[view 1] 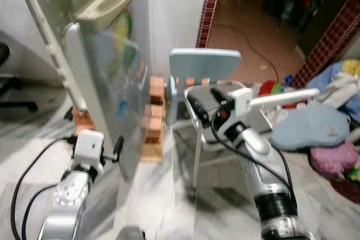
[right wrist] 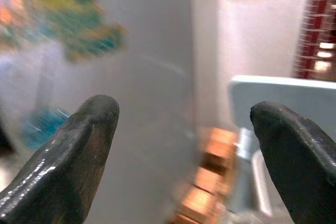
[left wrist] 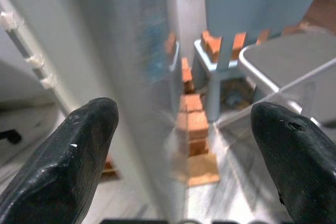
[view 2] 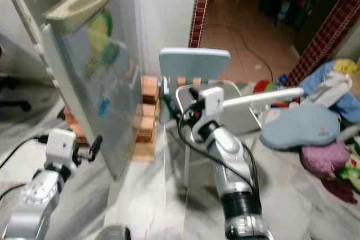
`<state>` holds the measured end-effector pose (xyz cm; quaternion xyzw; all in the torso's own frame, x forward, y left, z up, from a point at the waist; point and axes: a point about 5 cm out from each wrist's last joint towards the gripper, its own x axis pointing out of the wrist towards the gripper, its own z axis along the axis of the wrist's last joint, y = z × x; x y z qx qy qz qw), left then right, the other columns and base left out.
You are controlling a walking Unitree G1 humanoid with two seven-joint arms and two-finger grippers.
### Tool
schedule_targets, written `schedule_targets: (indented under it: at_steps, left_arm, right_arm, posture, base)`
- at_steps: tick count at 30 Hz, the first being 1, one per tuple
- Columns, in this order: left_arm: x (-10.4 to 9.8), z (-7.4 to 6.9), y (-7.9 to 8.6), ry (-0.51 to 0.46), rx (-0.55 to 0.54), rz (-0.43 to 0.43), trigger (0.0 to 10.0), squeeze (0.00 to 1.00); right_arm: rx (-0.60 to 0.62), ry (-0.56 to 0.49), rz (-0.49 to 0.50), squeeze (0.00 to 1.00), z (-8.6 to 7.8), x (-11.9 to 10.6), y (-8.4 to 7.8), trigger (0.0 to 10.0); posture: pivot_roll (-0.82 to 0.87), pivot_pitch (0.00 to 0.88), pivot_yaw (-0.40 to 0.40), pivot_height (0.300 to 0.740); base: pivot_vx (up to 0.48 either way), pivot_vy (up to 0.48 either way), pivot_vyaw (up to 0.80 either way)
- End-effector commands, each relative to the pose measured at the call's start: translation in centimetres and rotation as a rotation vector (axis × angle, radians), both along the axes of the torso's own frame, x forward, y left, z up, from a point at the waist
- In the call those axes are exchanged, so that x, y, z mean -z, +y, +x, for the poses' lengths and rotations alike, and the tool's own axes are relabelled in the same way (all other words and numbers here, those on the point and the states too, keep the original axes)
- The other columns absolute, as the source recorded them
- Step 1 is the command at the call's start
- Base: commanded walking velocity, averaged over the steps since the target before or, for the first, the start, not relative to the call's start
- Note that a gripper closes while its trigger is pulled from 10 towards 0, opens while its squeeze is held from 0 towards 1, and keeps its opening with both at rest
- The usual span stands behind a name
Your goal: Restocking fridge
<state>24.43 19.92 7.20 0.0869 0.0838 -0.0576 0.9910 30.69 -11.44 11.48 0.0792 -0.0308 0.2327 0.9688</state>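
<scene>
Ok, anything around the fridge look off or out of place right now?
Yes. The fridge door hangs ajar, its lower edge by the left gripper. The fridge seems propped on stacked bricks, an odd base. A light blue chair crowds the space beside it, and clothes are heaped on the floor to the right.

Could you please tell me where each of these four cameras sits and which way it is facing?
Left eye view: on the head, looking down at the grey stickered fridge door, pale blue plastic chair and both silver arms.
Right eye view: beside it, same scene.
Left wrist view: along the open left gripper toward the door's edge and stacked orange bricks.
Right wrist view: along the open right gripper at the door's stickers.
All four share door, bricks and chair.
</scene>
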Motion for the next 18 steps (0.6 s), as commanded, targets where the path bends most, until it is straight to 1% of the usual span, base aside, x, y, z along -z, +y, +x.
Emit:
schedule_targets:
  at_steps: [1,2,5,8,11,18]
  left_arm:
    - [-0.7,0.2,0.0,-0.036,0.004,-0.018,10.0,0.0]
    - [-0.7,0.3,0.1,-0.038,0.0,-0.016,10.0,0.0]
    - [-0.7,0.3,0.2,-0.042,-0.015,-0.021,10.0,0.0]
    - [-0.5,0.4,0.3,-0.034,-0.034,-0.039,10.0,0.0]
    - [-0.4,0.4,0.0,-0.031,-0.025,-0.041,10.0,0.0]
    - [-0.3,0.7,0.1,-0.035,-0.023,-0.028,10.0,0.0]
  right_arm:
    - [0.066,-0.027,-0.041,0.0,-0.5,0.0,0.1,10.0]
    - [0.111,-0.016,-0.028,0.0,-0.9,0.2,0.0,10.0]
    - [0.135,-0.007,-0.013,0.0,-1.3,0.2,0.1,10.0]
    - [0.164,-0.011,-0.04,0.0,-1.7,0.0,0.1,10.0]
    - [0.213,0.004,-0.044,0.0,-1.5,0.1,-0.4,10.0]
    - [0.235,0.009,-0.053,0.0,-1.4,-0.1,-0.7,10.0]
  posture:
    - [0.14,0.042,-0.056,0.74]
    - [0.13,0.042,-0.057,0.74]
    - [0.13,0.042,-0.057,0.74]
    - [0.12,0.042,-0.055,0.74]
    - [0.12,0.042,-0.055,0.74]
    - [0.11,0.043,-0.058,0.74]
  base:
    - [0.0,0.0,0.0]
    - [0.0,0.0,0.0]
    - [0.0,0.0,0.0]
    - [0.0,0.0,0.0]
    - [0.0,0.0,0.0]
    - [0.0,0.446,-0.8]
